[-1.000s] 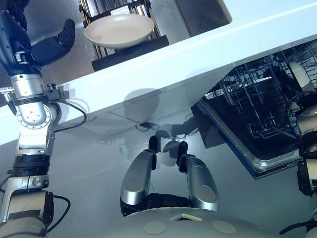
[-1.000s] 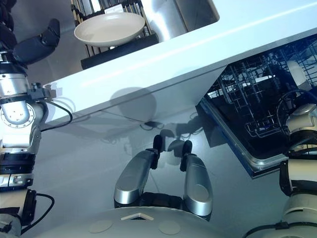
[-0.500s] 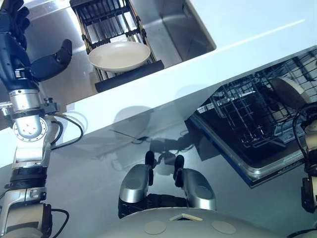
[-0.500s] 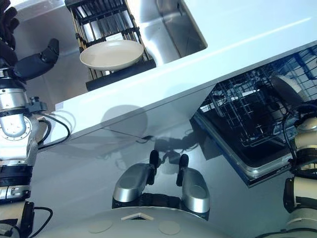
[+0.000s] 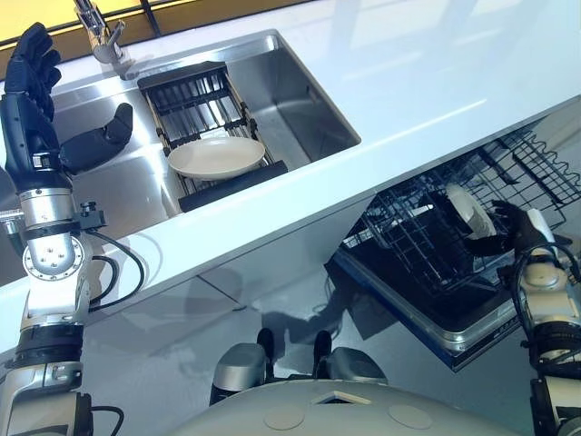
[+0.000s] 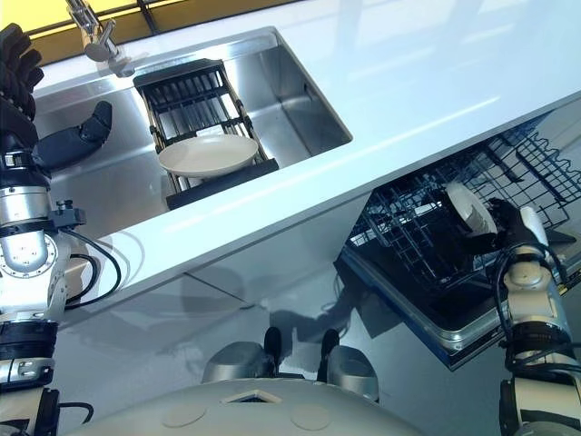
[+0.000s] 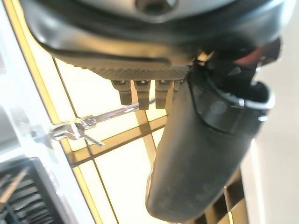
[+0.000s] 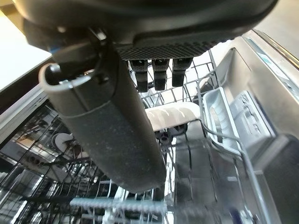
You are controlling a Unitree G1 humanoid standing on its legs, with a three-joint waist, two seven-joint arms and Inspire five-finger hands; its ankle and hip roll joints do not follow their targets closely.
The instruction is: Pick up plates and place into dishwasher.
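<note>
The right hand (image 5: 508, 227) is low on the right side, over the open dishwasher (image 5: 436, 300). Its fingers are open beside a white plate (image 5: 470, 211), which stands on its edge among the wires of the rack (image 5: 408, 241). In the right wrist view the thumb lies in front of the plate (image 8: 170, 114) and the fingers (image 8: 159, 74) stop short of its rim.

Behind the dishwasher the white table (image 5: 408, 82) runs across the scene. A steel sink (image 5: 290, 100) is set into it. A dark drainer (image 5: 195, 100) lies across the sink, and a second plate (image 5: 216, 157) rests flat on its near end, touching nothing else.

The left hand (image 5: 41, 100) is raised at the far left, above the steel beside the sink. It is wide and holds nothing; the fingers point up and the thumb stands out toward the drainer. At the far edge a tap (image 5: 102, 34) stands, and behind it a yellow window (image 7: 112, 154) shows.
</note>
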